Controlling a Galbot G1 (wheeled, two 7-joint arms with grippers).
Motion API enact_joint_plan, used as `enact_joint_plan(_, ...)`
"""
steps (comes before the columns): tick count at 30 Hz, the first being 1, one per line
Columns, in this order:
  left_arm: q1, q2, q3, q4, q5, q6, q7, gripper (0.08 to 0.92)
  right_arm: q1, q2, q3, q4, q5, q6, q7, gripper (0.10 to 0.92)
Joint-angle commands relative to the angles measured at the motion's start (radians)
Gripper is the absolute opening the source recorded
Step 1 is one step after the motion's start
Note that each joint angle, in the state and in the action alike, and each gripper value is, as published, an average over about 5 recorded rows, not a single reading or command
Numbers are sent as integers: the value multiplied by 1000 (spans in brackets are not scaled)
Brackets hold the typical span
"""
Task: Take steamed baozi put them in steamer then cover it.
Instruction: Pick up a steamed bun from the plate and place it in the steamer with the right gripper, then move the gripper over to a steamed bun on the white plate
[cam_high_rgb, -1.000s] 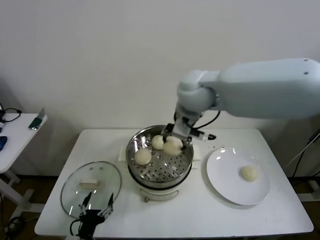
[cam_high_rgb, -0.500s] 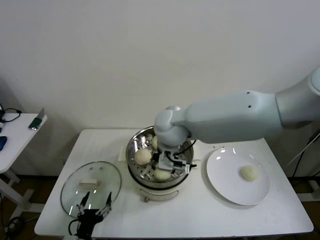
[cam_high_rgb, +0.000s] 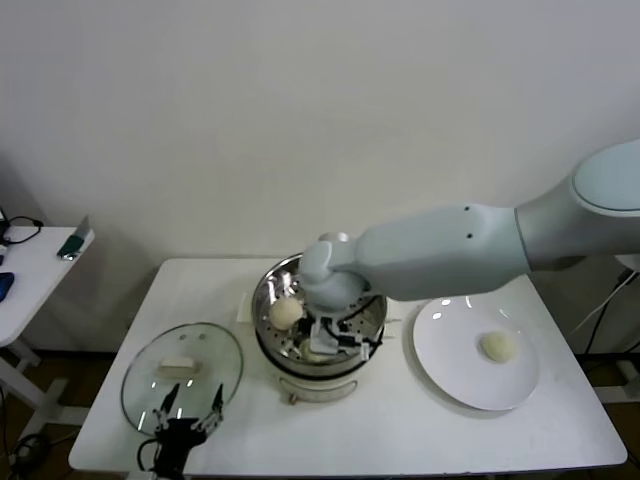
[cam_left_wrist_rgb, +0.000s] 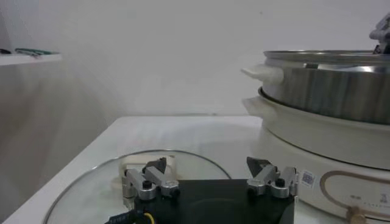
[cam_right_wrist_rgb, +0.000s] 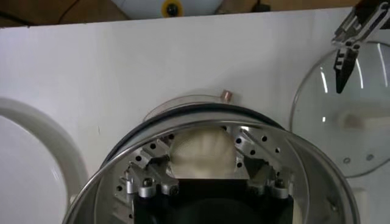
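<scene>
Since a second ago, the right gripper (cam_high_rgb: 333, 345) has been carried from the far rim of the round shiny stainless-steel steamer (cam_high_rgb: 268, 330) down to its near side, and the cream-white dough bun (cam_right_wrist_rgb: 202, 152) it held above the basket is now low on the perforated floor. That bun is seen in the right wrist view between the two fingers (cam_right_wrist_rgb: 157, 169), which sit close by its sides; they have just released it.

Nearest the robot, at the front left of the white table (cam_high_rgb: 400, 430), the left gripper (cam_high_rgb: 190, 420) is parked with its fingers (cam_left_wrist_rgb: 159, 167) spread apart, hovering at the near edge of the round clear glass lid (cam_high_rgb: 160, 385). The lid lies flat on the table, left of the steamer, its cream-white oblong handle (cam_high_rgb: 177, 367) facing up.

Farther in, the steamer is seated on a white electric cooker base (cam_left_wrist_rgb: 317, 143). A second smooth bun (cam_high_rgb: 286, 312) rests in the basket's left part; much of the far side is hidden behind the right arm (cam_high_rgb: 440, 250).

To the right of the steamer, a flat white round plate (cam_high_rgb: 450, 365) holds one more bun (cam_high_rgb: 499, 346).
</scene>
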Motion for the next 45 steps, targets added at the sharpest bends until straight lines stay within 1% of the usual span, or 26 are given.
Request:
enact_joint_plan(1,-2,1,3,-2,2,0,0,823,107,-68,13,-28,86,41,-29,822)
enact_joint_plan(6,-8,5,7,0,4,-1,1,823,255,-201,-43,-86,248,68,-107,823)
enact_joint_plan(9,-13,8,11,3,5,0,1,823,341,-304,-127,-117,370,44,-156,823)
enact_joint_plan(13,-17,12,14,2,4,1,2,823,413,-449,-277,-125,483,-71,-163,823)
enact_joint_plan(16,-21,12,17,1,3,2,3,823,417,-573,-381,-117,512,-168,-141,823)
enact_joint_plan(18,-24,9,20,0,3,4,3,823,390,-652,-417,-117,503,-214,-124,823)
enact_joint_plan(21,-29,5,25,-1,5,7,4,823,296,-747,-397,-142,442,-248,-105,823)
enact_joint_plan(26,-25,0,26,-2,10,4,4,823,58,-821,-237,-236,335,-255,-97,823)
enact_joint_plan(35,-2,-8,-2,-1,12,-5,4,823,-350,-795,126,-418,219,-242,-81,823)
enact_joint_plan(41,9,-12,-16,-2,18,-8,4,823,-475,-747,245,-516,170,-223,-68,823)
enact_joint_plan(45,17,-15,-14,-5,25,-11,4,823,-522,-727,283,-545,163,-222,-67,823)
